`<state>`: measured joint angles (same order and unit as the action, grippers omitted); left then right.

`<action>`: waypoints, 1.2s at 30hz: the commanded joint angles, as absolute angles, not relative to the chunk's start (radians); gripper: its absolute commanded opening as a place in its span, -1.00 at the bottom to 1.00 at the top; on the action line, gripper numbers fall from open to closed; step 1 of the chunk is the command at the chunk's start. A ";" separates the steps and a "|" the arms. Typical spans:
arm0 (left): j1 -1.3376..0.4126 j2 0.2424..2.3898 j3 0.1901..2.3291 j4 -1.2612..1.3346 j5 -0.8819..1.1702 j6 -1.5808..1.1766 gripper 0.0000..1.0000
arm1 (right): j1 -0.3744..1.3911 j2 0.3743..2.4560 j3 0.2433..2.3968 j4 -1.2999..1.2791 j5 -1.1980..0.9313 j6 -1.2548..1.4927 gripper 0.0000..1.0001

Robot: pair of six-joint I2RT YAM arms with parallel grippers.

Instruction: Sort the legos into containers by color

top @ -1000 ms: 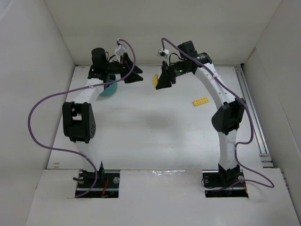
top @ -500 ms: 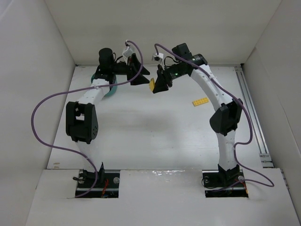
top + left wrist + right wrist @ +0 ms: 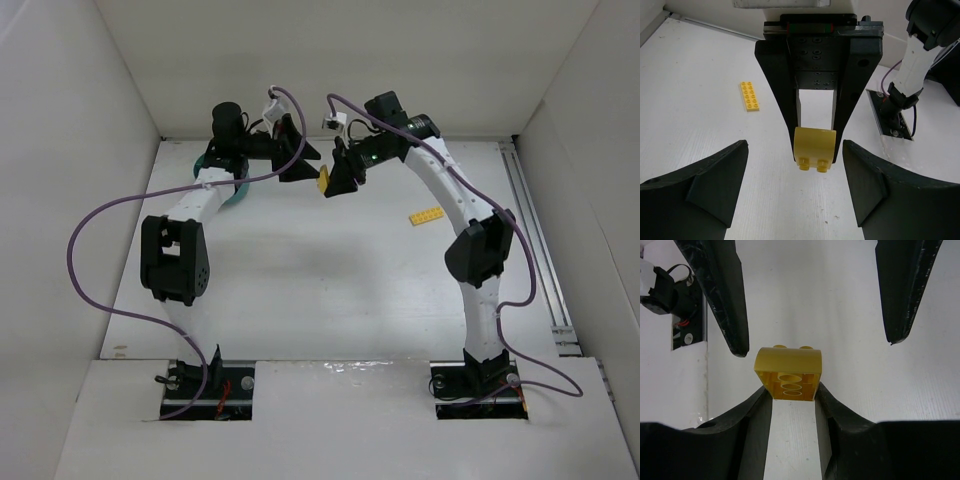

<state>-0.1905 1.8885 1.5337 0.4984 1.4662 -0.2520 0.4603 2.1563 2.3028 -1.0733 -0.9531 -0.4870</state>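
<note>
Yellow brick (image 3: 788, 371) clamped at tip of right tool (image 3: 791, 390).

My worktop (image 3: 330, 270) is plain white and evenly lit. White panels (image 3: 60, 150) wall it in on the left, back and right, and a metal rail (image 3: 518, 185) runs along its right edge.

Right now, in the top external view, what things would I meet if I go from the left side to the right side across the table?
teal bowl → left fingers, open → small yellow brick, held by the right fingers → flat yellow plate
</note>
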 commanded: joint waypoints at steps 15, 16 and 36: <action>-0.213 1.829 1.552 0.555 1.717 -0.268 0.19 | 0.463 2.181 2.378 -0.996 -0.957 -0.479 -0.82; -0.213 1.838 1.552 0.555 1.717 -0.268 0.19 | 0.463 2.181 2.378 -0.996 -0.957 -0.469 -0.82; -0.114 1.850 1.583 0.682 1.638 -0.390 -0.83 | 0.391 2.065 2.133 -0.937 -0.911 -0.405 0.67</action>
<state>-0.1696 1.8885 1.5345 0.5323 1.4773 -0.2798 0.4377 2.1490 2.2093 -0.9871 -0.9237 -0.4171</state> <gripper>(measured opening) 0.330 0.827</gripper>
